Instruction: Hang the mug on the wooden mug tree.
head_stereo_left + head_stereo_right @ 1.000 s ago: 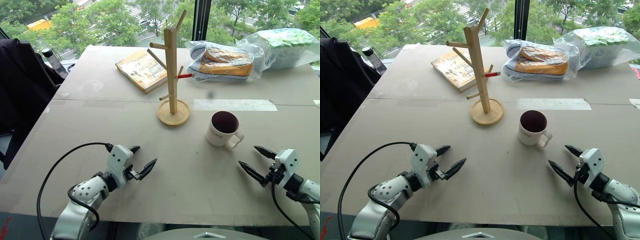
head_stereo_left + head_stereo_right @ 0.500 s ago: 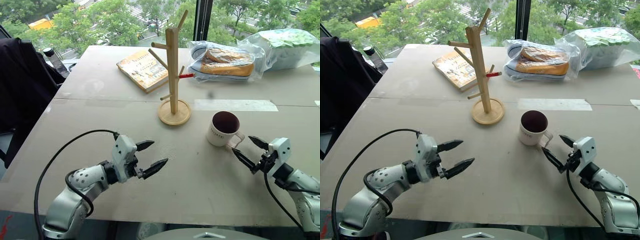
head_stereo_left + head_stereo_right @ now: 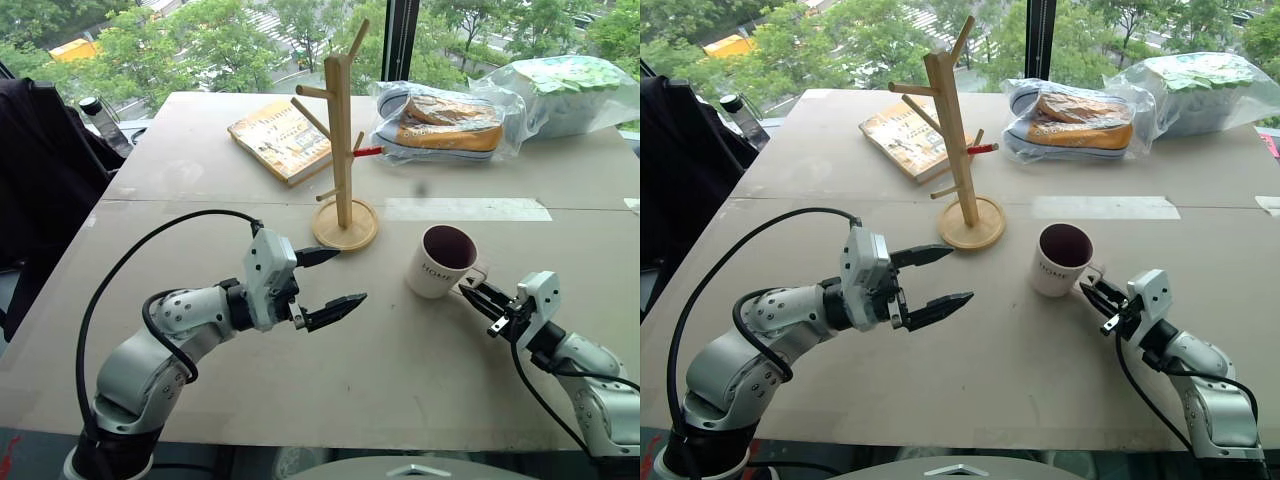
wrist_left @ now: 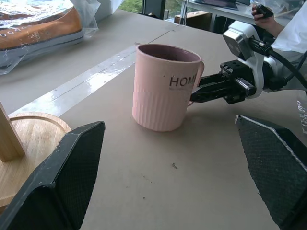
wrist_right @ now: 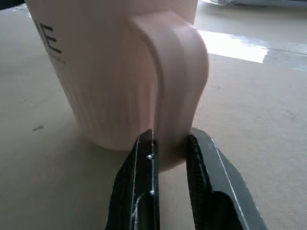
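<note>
Mug (image 3: 441, 262): pale pink ceramic, dark maroon inside, ribbed lower wall, standing upright on the desk (image 3: 200, 170), directly ahead of the right gripper (image 3: 478, 297) and touching it at the handle. Lettering on the side: "HOME" legible in the left eye view, "HOM" in the left wrist view with the remainder behind the handle, a lone "E" in the right wrist view. Right gripper: nearly closed, both black fingers (image 5: 144, 158) pinched on the lower part of the pale pink loop handle, seen at close range in the right wrist view, with the mug's base on the desk. Left gripper (image 3: 325, 285): wide open, nothing held, raised off the desk, pointing toward the mug, well apart from it across bare desk. Wooden mug tree (image 3: 341, 150): pale post with angled pegs on a round disc base, upright, just beyond the left gripper's farther fingertip, beyond and left of the right gripper; part of the base at the edge of the left wrist view. Book (image 3: 281, 138): yellowish cover, title too small to read, flat on the desk past the tree from the left gripper. Bagged shoes (image 3: 445, 120): clear plastic bag holding an orange and white pair, far beyond the right gripper; second plastic bag (image 3: 565, 90) with green-patterned contents beside it. Dark garment (image 3: 40, 170): off the desk's left edge. Person's hand (image 4: 264, 10): behind the right arm in the left wrist view, holding a small dark object.
</note>
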Available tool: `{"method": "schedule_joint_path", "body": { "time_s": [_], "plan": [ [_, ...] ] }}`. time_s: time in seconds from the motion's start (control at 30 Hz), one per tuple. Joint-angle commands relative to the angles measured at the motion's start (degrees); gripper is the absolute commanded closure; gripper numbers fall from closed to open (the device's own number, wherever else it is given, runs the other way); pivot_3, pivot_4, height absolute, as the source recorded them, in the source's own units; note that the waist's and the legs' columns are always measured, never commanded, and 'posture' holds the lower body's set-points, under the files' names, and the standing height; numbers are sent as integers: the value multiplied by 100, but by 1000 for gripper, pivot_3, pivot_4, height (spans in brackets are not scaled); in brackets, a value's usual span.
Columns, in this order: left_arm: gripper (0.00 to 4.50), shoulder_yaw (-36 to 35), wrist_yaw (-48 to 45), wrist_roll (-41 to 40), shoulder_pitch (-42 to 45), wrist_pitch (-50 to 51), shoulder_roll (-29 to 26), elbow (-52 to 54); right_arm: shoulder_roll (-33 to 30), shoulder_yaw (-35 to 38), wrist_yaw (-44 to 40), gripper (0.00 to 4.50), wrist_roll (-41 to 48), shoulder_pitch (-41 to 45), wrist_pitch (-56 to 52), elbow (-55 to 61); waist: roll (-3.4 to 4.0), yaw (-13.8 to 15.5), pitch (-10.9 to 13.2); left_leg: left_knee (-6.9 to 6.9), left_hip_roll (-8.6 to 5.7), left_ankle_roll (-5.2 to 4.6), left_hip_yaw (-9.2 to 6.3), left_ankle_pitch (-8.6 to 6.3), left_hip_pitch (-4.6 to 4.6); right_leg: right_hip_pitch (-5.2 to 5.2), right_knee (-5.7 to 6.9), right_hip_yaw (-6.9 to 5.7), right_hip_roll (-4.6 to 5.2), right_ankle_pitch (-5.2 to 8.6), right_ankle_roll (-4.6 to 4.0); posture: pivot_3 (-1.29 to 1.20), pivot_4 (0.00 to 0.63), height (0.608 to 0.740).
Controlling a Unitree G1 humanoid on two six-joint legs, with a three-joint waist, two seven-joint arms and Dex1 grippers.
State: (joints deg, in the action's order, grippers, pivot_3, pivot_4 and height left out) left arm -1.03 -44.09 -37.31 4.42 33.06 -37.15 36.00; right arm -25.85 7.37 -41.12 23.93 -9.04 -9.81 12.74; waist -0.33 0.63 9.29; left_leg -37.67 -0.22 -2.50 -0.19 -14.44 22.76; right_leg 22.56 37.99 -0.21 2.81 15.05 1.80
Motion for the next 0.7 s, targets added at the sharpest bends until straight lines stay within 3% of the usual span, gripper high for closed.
{"method": "schedule_joint_path", "body": {
  "time_s": [0.03,0.7],
  "plan": [
    [0,-8,6,-35,66,-40,-48,262,-9,-26,-28,4447,-8,55,58,108,0,3,0,0,0,0,0,0,0,0,0,0,0,0,0,0,150,740],
    [0,-47,2,131,-175,-334,17,256,-43,-14,-89,4495,-140,238,91,-59,0,10,0,-8,1,0,0,0,1,-1,1,1,0,0,0,0,150,740]
  ]
}}
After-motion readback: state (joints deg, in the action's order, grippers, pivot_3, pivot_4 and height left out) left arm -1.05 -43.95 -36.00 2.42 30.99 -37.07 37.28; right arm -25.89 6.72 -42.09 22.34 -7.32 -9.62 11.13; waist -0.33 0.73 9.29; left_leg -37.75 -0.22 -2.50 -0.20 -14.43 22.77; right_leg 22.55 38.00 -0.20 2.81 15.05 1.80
